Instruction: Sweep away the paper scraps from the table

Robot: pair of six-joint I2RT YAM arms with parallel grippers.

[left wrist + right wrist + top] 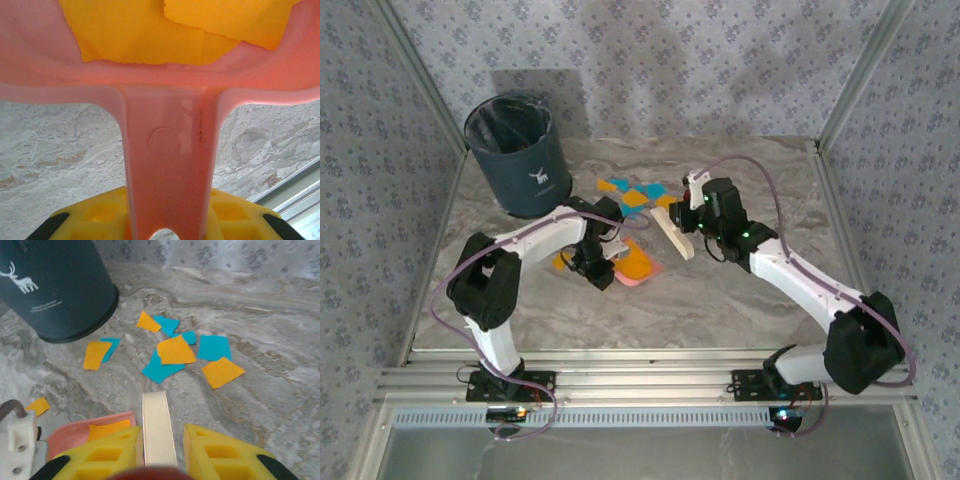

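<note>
Standing by the bench (720, 300), I see the left jaws clenched on the handle of the pink dustpan (636, 267), just left of the frame's middle. In the left wrist view, orange scraps (135, 30) lie inside the pan. The right jaws grip a pale brush, angled beside the pan. The paper scraps (635, 192) — orange and cyan — lie scattered on the bench just above both tools, some overlapping. One orange piece (563, 261) sits left of the left jaws. A dark blue bin (520, 150) with a white deer stands at upper left.
</note>
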